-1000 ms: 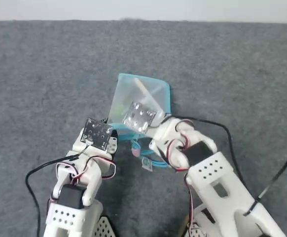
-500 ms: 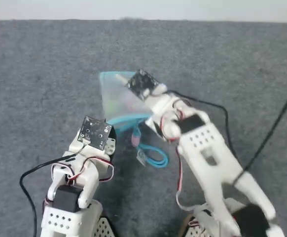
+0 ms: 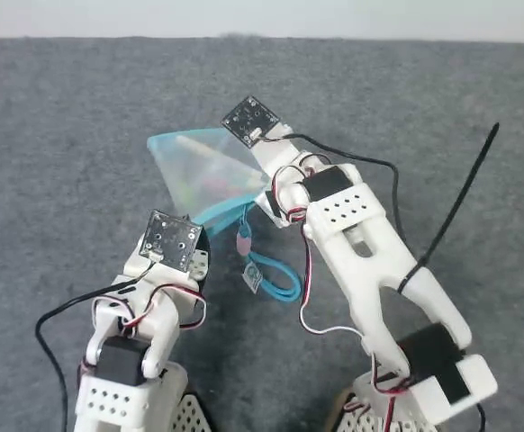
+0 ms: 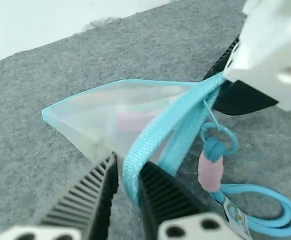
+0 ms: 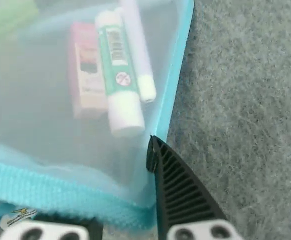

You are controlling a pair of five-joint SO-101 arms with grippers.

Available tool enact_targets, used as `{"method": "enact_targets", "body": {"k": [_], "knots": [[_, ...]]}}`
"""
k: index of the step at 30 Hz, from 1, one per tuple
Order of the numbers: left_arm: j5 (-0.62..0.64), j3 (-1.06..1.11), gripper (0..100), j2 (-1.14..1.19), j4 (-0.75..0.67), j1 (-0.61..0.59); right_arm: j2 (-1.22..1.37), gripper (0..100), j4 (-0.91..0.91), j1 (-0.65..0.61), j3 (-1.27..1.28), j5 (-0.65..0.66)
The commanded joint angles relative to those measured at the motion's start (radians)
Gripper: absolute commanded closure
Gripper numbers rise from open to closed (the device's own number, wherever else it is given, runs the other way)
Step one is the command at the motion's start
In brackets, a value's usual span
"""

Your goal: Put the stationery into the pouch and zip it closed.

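We find the pouch (image 3: 203,171) slung between both arms over the mid desk (image 3: 442,99), well apart from its far edge, w/ one corner pointing toward the left edge. Whether its underside touches the desk we cannot tell. The stationery is inside: through the clear wall we note a glue stick (image 5: 118,75), a red eraser (image 5: 85,75) and a pale pen (image 5: 135,45), lying side by side and touching.

Tools. The left gripper (image 4: 126,167) is closed to a narrow gap, w/ the blue zip tape (image 4: 155,135) pinched between its ribbed jaws at one end of the zip edge. The right gripper (image 5: 128,200) is clamped on the opposite end corner of that edge, i.e. the tape is stretched between the two. The zip pull (image 4: 218,137) sits just beside the right gripper, w/ a pink bead (image 4: 210,172) and a blue cord loop (image 4: 265,215) hanging from it. The loop rests on the desk.

Handling, our judgement: light, soft, thin film, prob. slippery. The contents are loose and will slide toward the low corner if tipped. The woven tape is the stiffest, grippiest part, so hold there, not on the film. Whether the zip is fully shut we cannot tell. If not, one gripper needs the pull or bead while the other anchors the tape end.
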Motion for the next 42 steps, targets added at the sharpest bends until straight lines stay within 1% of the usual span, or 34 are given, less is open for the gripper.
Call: {"method": "enact_targets", "body": {"k": [1,3,6,8,11,15,24,27,32,35,39,40,42], "knots": [[0.005,-0.079,98,-0.018,0.018,0.008,0.038,99.3,-0.004,0.084,-0.061,-0.051],[0.005,-0.077,94,-0.018,0.031,0.008,0.038,99.3,-0.004,0.084,-0.061,-0.057],[0.009,-0.077,83,-0.018,0.046,0.009,0.038,99.3,0.007,0.084,-0.061,-0.069],[0.009,-0.076,79,-0.017,0.046,0.014,0.036,99.3,0.019,0.079,-0.061,-0.094],[0.011,-0.061,79,-0.015,0.025,0.017,0.033,99.3,0.031,0.073,-0.061,-0.104],[0.012,-0.005,78,-0.012,-0.057,0.018,0.008,99.3,0.056,0.062,-0.057,-0.106],[0.018,0.041,78,-0.011,-0.126,0.044,-0.205,99.3,0.076,-0.079,0.08,-0.095],[0.031,0.061,78,-0.011,-0.158,0.044,-0.297,99.3,0.104,-0.134,0.14,-0.041],[0.032,0.061,78,-0.015,-0.161,0.044,-0.418,99.3,0.142,-0.193,0.19,-0.037],[0.032,0.061,78,-0.017,-0.161,0.048,-0.42,99.3,0.137,-0.219,0.198,-0.035],[0.032,0.064,79,-0.017,-0.163,0.081,-0.389,99.2,0.13,-0.245,0.196,-0.035],[0.032,0.064,79,-0.017,-0.163,0.08,-0.383,99.2,0.127,-0.245,0.196,-0.035],[0.029,0.064,84,-0.018,-0.163,0.08,-0.367,99.2,0.122,-0.245,0.198,-0.035]]}}
